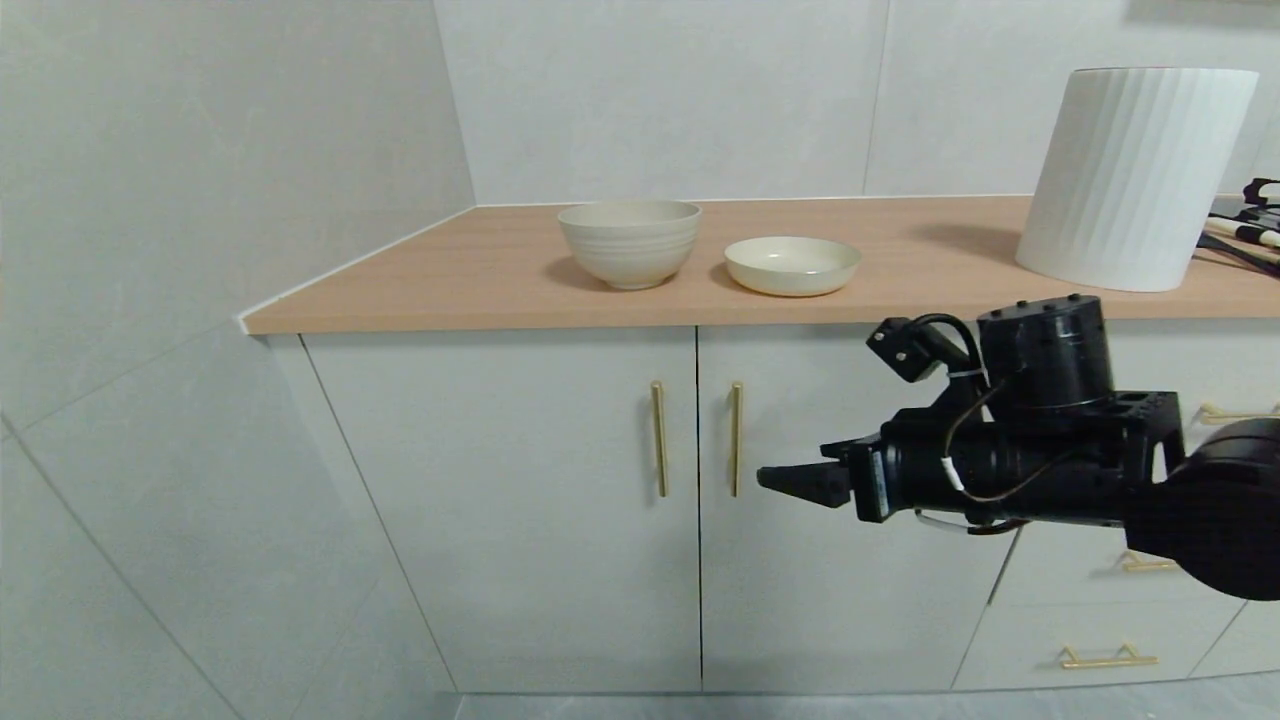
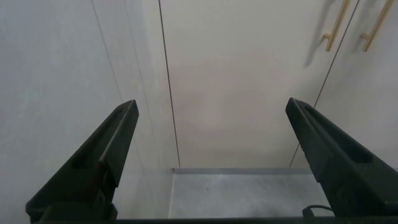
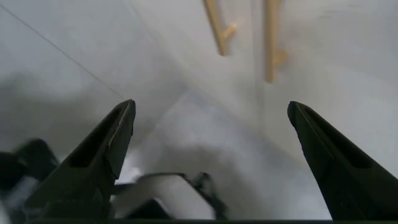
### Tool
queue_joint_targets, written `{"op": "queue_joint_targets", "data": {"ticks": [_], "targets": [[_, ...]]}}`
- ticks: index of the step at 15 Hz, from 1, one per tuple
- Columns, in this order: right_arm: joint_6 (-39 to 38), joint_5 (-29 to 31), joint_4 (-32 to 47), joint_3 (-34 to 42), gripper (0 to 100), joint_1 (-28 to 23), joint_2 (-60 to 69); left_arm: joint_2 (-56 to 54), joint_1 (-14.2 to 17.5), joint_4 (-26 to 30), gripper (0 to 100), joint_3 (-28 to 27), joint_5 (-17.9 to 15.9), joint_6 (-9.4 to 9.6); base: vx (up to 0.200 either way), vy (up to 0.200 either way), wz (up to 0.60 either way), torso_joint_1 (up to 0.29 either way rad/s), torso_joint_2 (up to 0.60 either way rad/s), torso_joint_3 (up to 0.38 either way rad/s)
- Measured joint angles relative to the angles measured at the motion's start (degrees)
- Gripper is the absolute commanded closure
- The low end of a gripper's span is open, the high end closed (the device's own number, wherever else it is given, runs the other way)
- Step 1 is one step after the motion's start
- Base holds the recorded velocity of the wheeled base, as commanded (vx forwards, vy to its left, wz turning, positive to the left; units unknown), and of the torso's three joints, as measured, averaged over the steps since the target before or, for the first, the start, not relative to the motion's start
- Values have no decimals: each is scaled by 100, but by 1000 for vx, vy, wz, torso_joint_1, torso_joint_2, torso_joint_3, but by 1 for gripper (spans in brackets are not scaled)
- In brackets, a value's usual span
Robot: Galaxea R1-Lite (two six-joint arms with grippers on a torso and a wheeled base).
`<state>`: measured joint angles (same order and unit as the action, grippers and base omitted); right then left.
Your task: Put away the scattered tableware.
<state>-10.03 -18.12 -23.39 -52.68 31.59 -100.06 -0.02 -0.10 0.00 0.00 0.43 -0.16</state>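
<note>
- The left pincer (image 2: 210,109) hangs with its jaws spread wide and nothing between them. It faces the lower cabinet front, close to the side wall and the floor.
- A deep ribbed bowl (image 1: 630,243) stands upright on the tabletop (image 1: 450,280), set back from the front edge and well in from the left corner. It looks like glazed ceramic, so it is probably weighty, rigid, slick and breakable. The best hold is likely a pinch across the rim wall.
- A shallow dish (image 1: 792,265) sits near the bowl on its right, not touching it and slightly closer to the front edge. Its low, thin rim seems to be the only hold, and likely a slippery one.
- The right pincer (image 1: 785,482) is below the tabletop's front edge, level with the brass door handles (image 1: 735,438). Its jaws are wide apart and empty.
- A white ribbed container (image 1: 1135,175) stands toward the tabletop's right end.
</note>
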Motion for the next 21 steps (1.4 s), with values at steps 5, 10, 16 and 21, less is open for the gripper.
{"op": "queue_joint_targets", "data": {"ticks": [5,10,16,21], "targets": [[-263,2,-244,-369,0,116,-711,2,0,0,0,0,0,2,0,0,0,0,0,0],[-738,194,-1468,-380,0,121,-1330,0,5,0,0,0,-2,0,0,0,0,0,0,0],[-1103,284,-2450,-407,0,90,-1808,0,0,0,0,0,0,0,0,0,0,0,0,0],[-1147,301,-3082,-460,0,83,-2177,0,0,0,0,0,0,0,0,0,0,0,0,0]]}}
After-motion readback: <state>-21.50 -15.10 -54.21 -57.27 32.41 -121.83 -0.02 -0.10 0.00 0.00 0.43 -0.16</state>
